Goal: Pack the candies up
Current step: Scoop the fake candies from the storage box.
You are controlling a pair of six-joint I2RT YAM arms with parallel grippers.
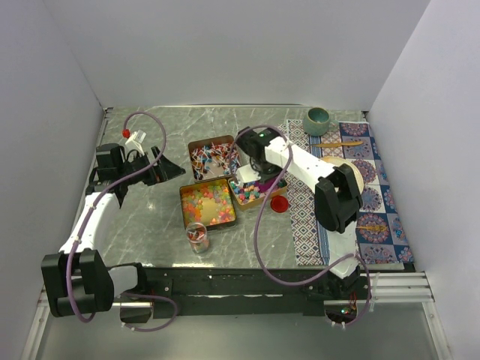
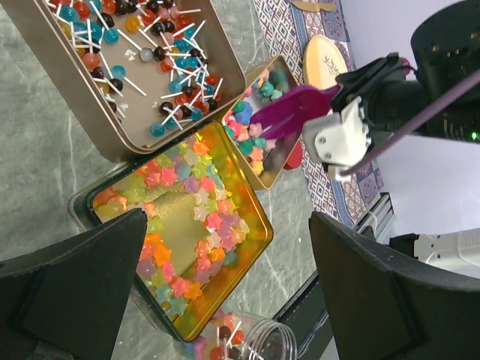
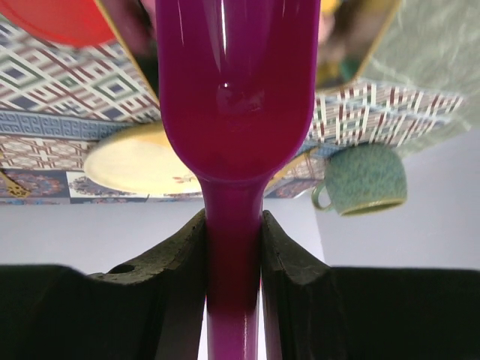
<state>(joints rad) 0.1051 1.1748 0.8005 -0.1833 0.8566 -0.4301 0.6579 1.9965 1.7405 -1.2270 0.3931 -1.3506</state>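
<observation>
Three tins (image 1: pixel 183 206) of candies (image 1: pixel 210 201) mid-table, jar (image 1: pixel 197 237) just in front. Right gripper (image 3: pixel 232 225) clamped on purple scoop (image 3: pixel 234 97) handle, over the small tin (image 1: pixel 259 204); left gripper (image 2: pixel 225 217) spread wide, empty. Best to dip bowl shallow, tilt up before lifting, keep level toward jar to avoid spills.

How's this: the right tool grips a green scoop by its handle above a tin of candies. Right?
Not quite. The scoop is purple, not green; the right wrist view shows it. The right tool does grip it by its handle above a tin of candies.
</observation>
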